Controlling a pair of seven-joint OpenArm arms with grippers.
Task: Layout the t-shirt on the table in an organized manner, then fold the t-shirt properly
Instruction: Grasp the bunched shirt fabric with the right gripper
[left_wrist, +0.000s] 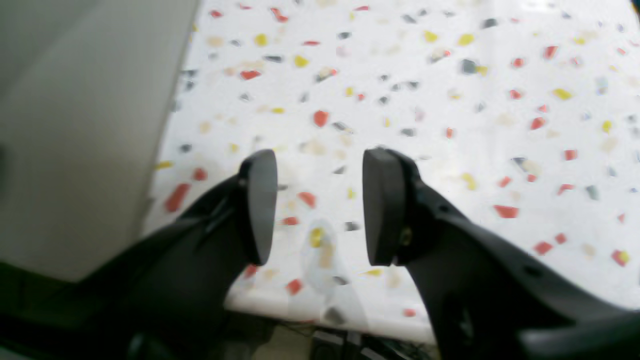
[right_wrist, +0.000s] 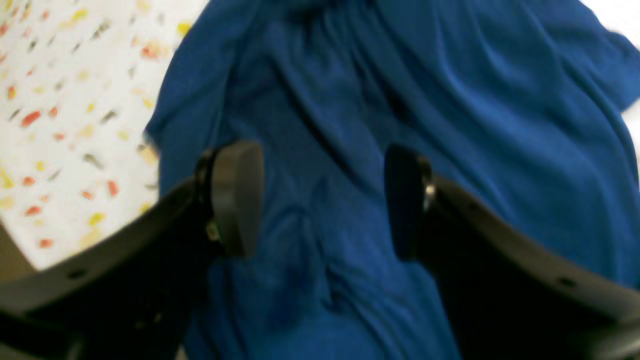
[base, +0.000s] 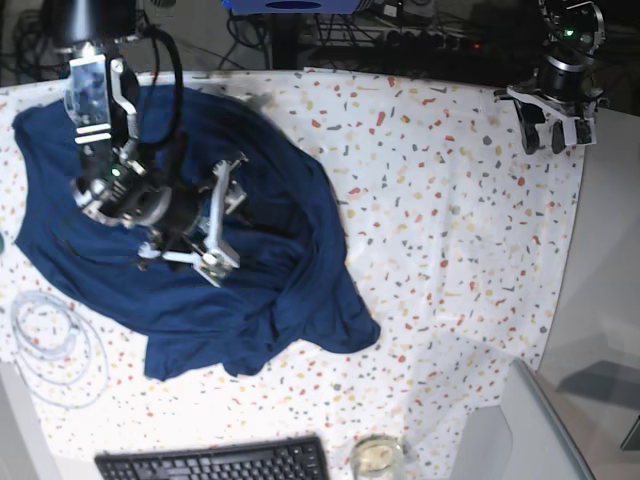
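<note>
Right gripper (base: 225, 218) spread wide, nothing between the flat dark pads (right_wrist: 239, 195), hovering over the shirt (base: 200, 240); soft navy cloth right beneath the jaws, rumpled into long folds, spilling out on every side of the gripper across the table (base: 450, 200). Past the shirt's hem, nearest the viewer: a coil of white cable (base: 55, 345), a black keyboard (base: 215, 462) and a small round glass (base: 377, 455). Left gripper (base: 556, 130) far off at the opposite table corner, jaws parted and empty, oval black pads (left_wrist: 260, 205) over bare speckled cloth, white with red, yellow and grey flecks; table edge just under it, plain grey surface (left_wrist: 75, 125) alongside. Nothing between either gripper and the cloth below
</note>
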